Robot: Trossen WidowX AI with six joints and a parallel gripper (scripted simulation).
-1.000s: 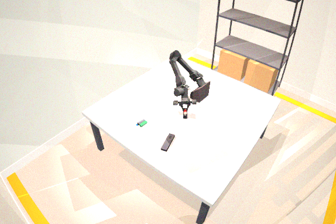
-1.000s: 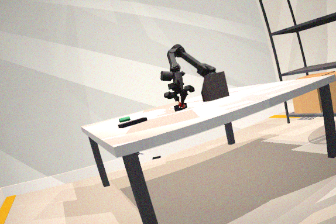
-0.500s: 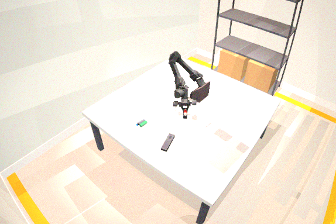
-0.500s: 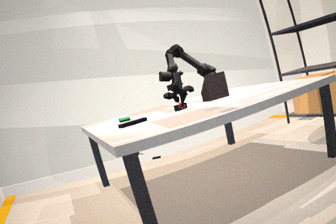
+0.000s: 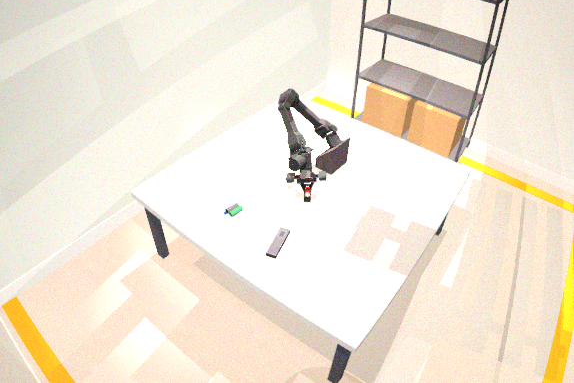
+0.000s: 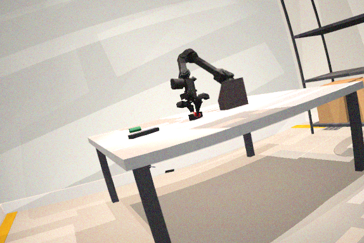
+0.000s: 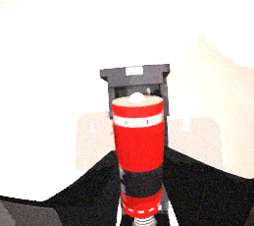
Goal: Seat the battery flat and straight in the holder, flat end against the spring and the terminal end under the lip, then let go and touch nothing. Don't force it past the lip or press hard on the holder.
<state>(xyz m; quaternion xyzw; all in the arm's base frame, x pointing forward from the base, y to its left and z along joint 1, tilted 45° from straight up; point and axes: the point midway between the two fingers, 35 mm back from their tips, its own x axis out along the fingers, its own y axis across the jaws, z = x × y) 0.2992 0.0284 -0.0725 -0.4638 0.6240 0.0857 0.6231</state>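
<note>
My gripper (image 5: 307, 192) (image 6: 196, 113) (image 7: 139, 156) is shut on a red battery (image 5: 307, 194) (image 6: 197, 116) (image 7: 137, 138) with a black band. It holds the battery low over the table, lengthwise along a dark grey holder (image 7: 134, 74) (image 6: 191, 117). In the wrist view the battery's rounded terminal end points at the holder's lip at the far end. The flat end sits at the spring (image 7: 144, 223) at the near end. The battery covers most of the holder. I cannot tell whether it lies flat in the holder.
A green cylinder (image 5: 234, 209) (image 6: 135, 129) and a flat dark grey bar (image 5: 278, 242) (image 6: 143, 132) lie on the white table (image 5: 380, 183) nearer its front corner. The arm's base box (image 5: 332, 156) (image 6: 233, 94) stands behind the gripper. A metal shelf (image 5: 430, 38) with cardboard boxes stands beyond the table.
</note>
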